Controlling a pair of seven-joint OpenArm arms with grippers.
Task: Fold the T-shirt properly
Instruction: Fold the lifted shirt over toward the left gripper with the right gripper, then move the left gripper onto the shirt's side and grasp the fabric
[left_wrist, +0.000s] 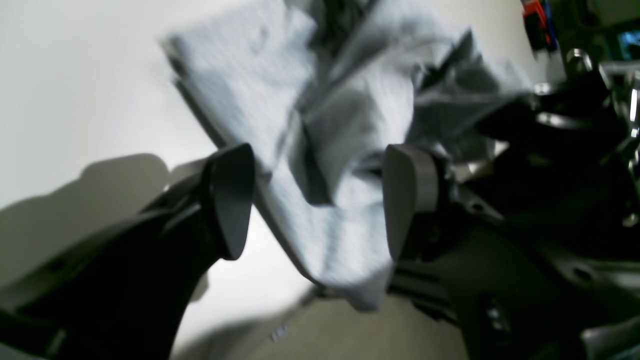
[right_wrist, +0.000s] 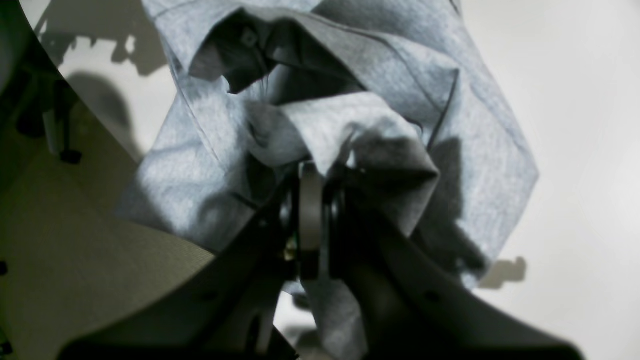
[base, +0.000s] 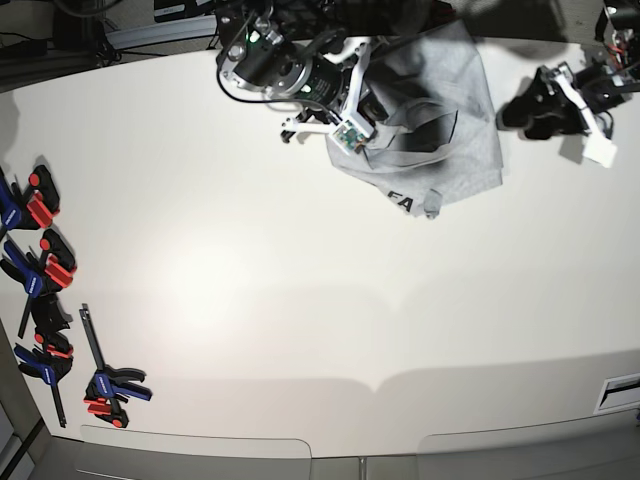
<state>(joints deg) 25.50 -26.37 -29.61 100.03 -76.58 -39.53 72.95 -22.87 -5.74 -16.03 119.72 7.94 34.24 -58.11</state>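
Note:
The light grey T-shirt (base: 450, 150) lies bunched at the far middle-right of the white table, with some black lettering (base: 400, 203) showing at its near edge. My right gripper (right_wrist: 312, 172) is shut on a raised fold of the T-shirt (right_wrist: 320, 120); in the base view it (base: 372, 108) is at the shirt's left side. My left gripper (left_wrist: 317, 200) is open and empty, its pads (left_wrist: 232, 200) apart, with the blurred T-shirt (left_wrist: 240, 75) beyond them. In the base view it (base: 508, 113) is just right of the shirt.
Several red, blue and black clamps (base: 40, 270) lie along the table's left edge. The table edge (base: 330, 455) runs along the near side. The right arm's body (left_wrist: 560, 125) shows at the right of the left wrist view.

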